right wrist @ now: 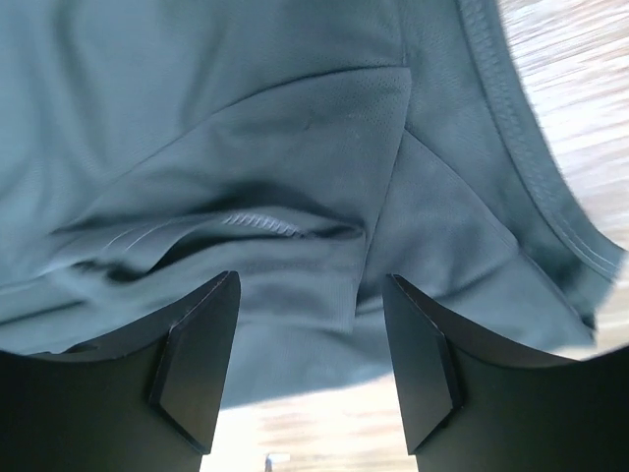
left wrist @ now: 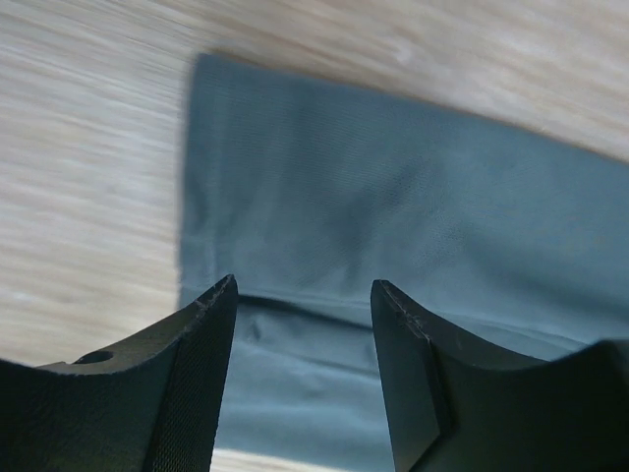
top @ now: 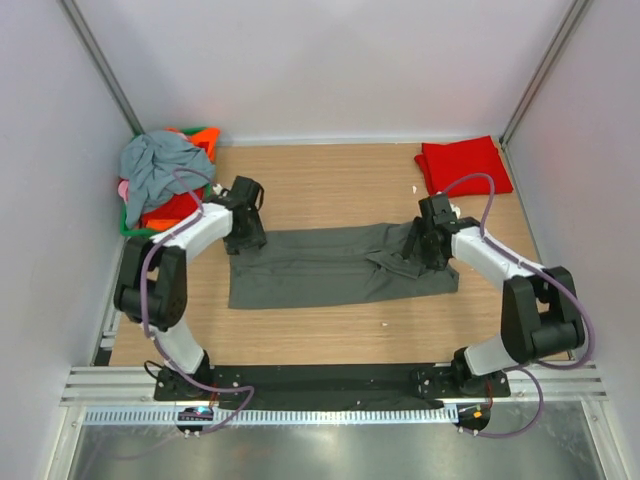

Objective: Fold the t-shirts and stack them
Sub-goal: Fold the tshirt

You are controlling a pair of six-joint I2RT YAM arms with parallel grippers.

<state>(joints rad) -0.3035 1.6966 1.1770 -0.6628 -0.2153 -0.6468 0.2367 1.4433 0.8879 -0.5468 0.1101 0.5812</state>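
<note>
Nearest me in the top view is the black mounting plate (top: 330, 378) at the near edge of the table (top: 330, 180), with both arm bases bolted to it. From there the arms reach out to the charcoal t-shirt (top: 330, 265), which lies in a long, partly folded band across the middle of the table, parallel to the near edge. The left gripper (top: 247, 240) is over the shirt's left end and the right gripper (top: 416, 256) over its rumpled right end. A folded red t-shirt (top: 463, 165) sits in the far right corner, well apart from the charcoal one. In the far left corner the green basket (top: 207, 131) holds a heap with a blue-grey t-shirt (top: 155, 165) on top and red-orange cloth (top: 170, 210) under it.

In the left wrist view, the left gripper (left wrist: 305, 290) has its jaws apart, and smooth charcoal t-shirt (left wrist: 393, 197) shows through the gap, with a folded edge running between the fingertips. Bare table (left wrist: 88, 147) lies beyond the shirt's end. I cannot tell whether the fingers (left wrist: 201, 354) touch the cloth.

In the right wrist view, the right gripper (right wrist: 310, 285) also has its jaws spread, holding nothing. Below it the charcoal t-shirt (right wrist: 246, 147) is layered and creased, with a stitched hem curving along the right side next to a strip of table (right wrist: 580, 98).
</note>
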